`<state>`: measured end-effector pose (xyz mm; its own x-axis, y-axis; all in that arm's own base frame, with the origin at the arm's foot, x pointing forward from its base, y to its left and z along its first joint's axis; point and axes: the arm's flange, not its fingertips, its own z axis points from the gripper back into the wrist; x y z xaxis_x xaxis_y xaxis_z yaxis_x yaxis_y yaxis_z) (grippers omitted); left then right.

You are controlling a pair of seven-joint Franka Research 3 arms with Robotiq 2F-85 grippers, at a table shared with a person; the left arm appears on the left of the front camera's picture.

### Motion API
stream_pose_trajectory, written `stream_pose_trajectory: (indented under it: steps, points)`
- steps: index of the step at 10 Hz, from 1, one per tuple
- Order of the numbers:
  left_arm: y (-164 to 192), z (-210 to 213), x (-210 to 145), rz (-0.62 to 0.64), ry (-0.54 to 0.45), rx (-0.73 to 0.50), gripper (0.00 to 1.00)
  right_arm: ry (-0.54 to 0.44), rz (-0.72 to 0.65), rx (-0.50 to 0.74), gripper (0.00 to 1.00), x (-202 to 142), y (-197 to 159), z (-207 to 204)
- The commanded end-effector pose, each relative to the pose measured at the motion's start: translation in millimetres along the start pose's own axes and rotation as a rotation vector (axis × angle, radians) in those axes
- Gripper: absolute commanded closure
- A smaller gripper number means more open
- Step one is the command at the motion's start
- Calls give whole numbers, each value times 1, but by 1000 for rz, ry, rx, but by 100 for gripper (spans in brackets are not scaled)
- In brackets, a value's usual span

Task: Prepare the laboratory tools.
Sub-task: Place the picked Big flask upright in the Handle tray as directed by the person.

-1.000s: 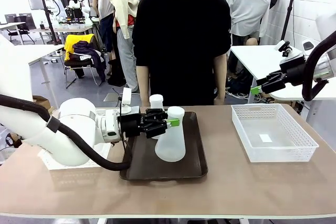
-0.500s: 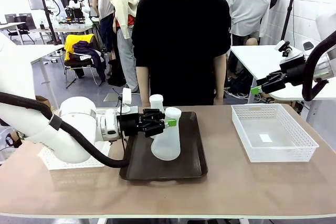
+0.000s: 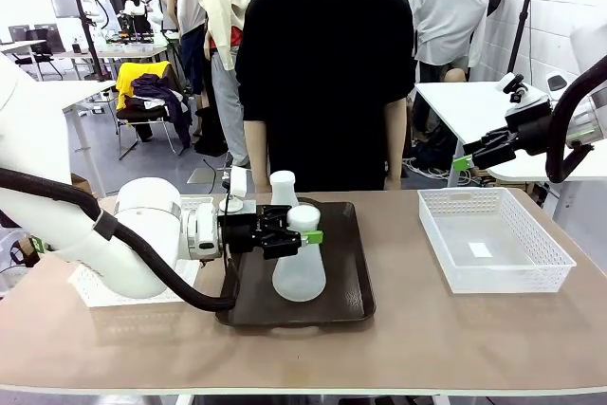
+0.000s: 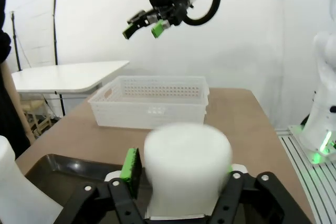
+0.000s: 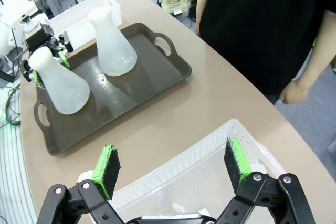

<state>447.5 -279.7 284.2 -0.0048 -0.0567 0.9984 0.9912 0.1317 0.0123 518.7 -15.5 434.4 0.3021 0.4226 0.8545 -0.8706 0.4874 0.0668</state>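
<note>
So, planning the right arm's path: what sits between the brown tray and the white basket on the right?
Nothing: bare table runs between the tray and the basket, clearest in the front view.

White arms [image 3: 123, 244], black cable, black jaws, green pads [image 5: 106, 166].

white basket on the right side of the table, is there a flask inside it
No, the white lattice basket holds no flask; both conical flasks stand on the dark brown tray.
</note>
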Motion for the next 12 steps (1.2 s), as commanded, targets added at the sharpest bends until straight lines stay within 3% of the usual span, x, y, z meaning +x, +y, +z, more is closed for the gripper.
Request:
stream_pose_trajectory:
  steps: [1, 3, 8, 9, 10, 12]
  points:
    - [-8, -4, -17, -57, 70, -23, 0, 8, 3, 5, 0, -2, 1, 0]
    - [-9, 3, -8, -68, 120, -44, 0, 8, 3, 5, 0, -2, 1, 0]
    - [-1, 21, 14, -66, 121, -38, 0, 8, 3, 5, 0, -2, 1, 0]
    - [0, 24, 14, 0, 129, -31, 0, 8, 3, 5, 0, -2, 1, 0]
    - [0, 14, 12, -70, 97, -24, 0, 8, 3, 5, 0, -2, 1, 0]
    - [0, 14, 12, -70, 97, -24, 0, 8, 3, 5, 0, -2, 1, 0]
